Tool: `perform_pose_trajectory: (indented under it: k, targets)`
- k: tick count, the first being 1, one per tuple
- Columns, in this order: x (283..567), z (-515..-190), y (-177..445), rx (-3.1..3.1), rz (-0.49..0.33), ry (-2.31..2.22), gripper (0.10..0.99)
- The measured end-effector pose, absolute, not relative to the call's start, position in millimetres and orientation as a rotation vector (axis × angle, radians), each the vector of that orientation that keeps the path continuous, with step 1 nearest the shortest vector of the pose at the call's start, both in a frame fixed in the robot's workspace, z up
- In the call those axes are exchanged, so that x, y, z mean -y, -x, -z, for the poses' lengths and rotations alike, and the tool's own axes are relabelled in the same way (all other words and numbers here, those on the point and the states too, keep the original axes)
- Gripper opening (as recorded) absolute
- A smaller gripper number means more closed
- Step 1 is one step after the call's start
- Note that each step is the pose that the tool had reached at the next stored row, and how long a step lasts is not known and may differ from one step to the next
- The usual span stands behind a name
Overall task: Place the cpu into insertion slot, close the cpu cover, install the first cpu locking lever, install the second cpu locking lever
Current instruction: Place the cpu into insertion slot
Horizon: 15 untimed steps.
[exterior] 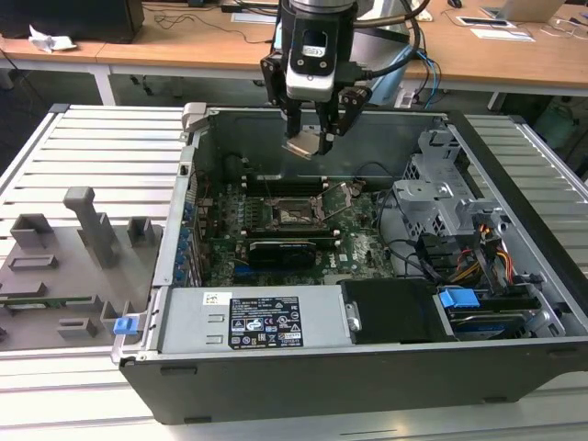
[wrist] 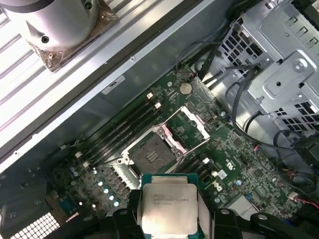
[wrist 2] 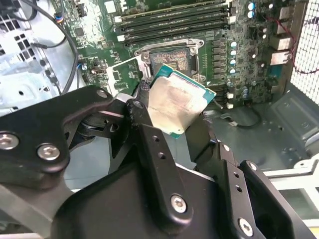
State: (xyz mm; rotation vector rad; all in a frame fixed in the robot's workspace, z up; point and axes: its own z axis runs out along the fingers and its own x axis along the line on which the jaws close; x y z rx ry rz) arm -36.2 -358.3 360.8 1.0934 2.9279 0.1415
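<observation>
Grips the cpu (exterior: 306, 145) by two opposite edges in the hand (exterior: 310, 138), clamped tight on it, probably so that the contact side is not touched; hangs it tilted in the air, well above the open computer case (exterior: 367, 377). Shows the insertion slot (exterior: 296, 213) bare at six o'clock from the cpu in the exterior view, with the cpu cover (exterior: 342, 195) swung open at about two o'clock of the slot, seemingly to leave the way down clear.
</observation>
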Motion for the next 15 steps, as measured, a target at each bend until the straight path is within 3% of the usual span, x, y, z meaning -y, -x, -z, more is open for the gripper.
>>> perform_pose_trajectory:
  k: [15]
  targets:
    - [358.3,-358.0,36.2,-2.806,-0.138,-1.357,0.537]
